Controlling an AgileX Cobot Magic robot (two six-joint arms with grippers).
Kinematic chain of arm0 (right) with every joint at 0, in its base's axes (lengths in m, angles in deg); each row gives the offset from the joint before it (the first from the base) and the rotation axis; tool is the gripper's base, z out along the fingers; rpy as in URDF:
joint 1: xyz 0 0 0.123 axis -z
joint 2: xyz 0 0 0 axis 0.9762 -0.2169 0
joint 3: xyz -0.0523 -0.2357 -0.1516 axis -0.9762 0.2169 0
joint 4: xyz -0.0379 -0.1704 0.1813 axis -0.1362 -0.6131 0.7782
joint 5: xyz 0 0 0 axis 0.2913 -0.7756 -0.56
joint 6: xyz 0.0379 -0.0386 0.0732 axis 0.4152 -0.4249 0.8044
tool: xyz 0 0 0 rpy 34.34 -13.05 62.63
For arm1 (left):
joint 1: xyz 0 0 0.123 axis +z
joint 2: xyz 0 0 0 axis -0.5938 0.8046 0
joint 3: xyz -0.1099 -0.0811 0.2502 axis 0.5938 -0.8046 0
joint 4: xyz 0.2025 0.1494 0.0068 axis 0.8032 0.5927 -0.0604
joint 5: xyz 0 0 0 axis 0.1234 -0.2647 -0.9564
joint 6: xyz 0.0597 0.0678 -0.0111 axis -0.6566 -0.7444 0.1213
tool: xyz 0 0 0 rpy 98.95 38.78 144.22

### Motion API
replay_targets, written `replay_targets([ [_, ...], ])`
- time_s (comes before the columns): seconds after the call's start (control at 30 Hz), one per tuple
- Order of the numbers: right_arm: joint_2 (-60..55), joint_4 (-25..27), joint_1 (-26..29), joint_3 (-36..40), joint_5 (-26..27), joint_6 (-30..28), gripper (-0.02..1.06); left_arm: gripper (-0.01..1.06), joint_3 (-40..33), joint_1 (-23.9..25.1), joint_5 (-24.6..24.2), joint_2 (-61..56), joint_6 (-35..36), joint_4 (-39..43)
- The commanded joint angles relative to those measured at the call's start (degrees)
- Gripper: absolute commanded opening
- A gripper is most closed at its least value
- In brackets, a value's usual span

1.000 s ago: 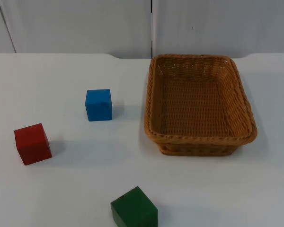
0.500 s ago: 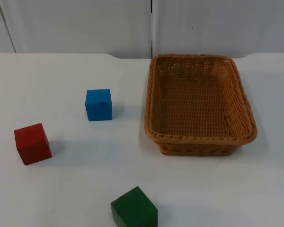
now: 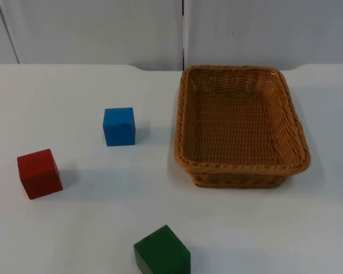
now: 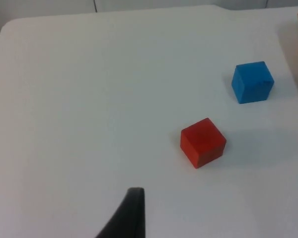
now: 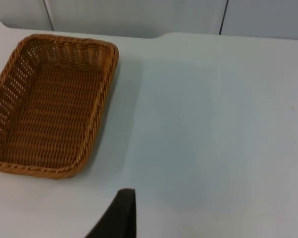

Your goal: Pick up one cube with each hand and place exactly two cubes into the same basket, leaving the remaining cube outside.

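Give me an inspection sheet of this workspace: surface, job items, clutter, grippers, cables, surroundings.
Surface: white table top, flat.
Job items: brown woven wicker basket with no cube in it; blue wooden cube to its left; red wooden cube further left and nearer the camera; green wooden cube at the near edge. All three cubes stand apart on the table.
Clutter: nothing seen.
Grippers: left gripper above the table facing the red and blue cubes; right gripper facing the basket; neither holds anything.
Cables: nothing seen.
Surroundings: grey partition wall behind the table.
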Motion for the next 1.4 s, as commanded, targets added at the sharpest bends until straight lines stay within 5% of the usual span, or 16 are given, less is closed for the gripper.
replay_targets([
  [0.0, -0.9, 0.2, 0.3, -0.5, 1.0, -0.6, 1.04, 0.98, 1.1, 0.2, 0.8, 1.0, -0.5, -0.8],
  [1.37, -43.9, 1.5, 0.3, -32.0, 0.8, -7.3, 1.04, 0.98, 9.4, 0.2, 1.6, 27.9, -2.8, -3.8],
])
